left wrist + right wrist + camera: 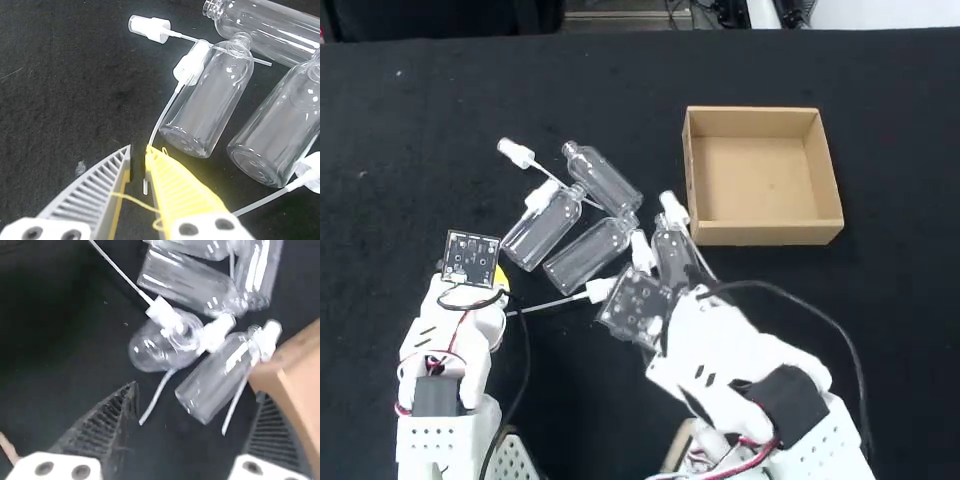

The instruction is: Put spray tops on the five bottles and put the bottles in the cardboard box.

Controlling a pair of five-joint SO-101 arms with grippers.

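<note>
Several clear bottles (588, 255) lie in a heap on the black table, left of the open cardboard box (830, 160). Several bottles have bare necks. White spray tops (517, 153) with thin tubes lie among them. My left gripper (138, 152) is nearly shut and empty above the end of the tube of a spray top (190, 62) that leans on a bottle (210, 105). My right gripper (200, 410) is wide open above an uncapped bottle with a loose spray top on it; the bottle (215, 380) lies beside the box corner (295, 375).
A loose spray top (600, 290) with its long tube lies between the two arms. The box interior holds nothing. Bare black table stretches to the far left and behind the box.
</note>
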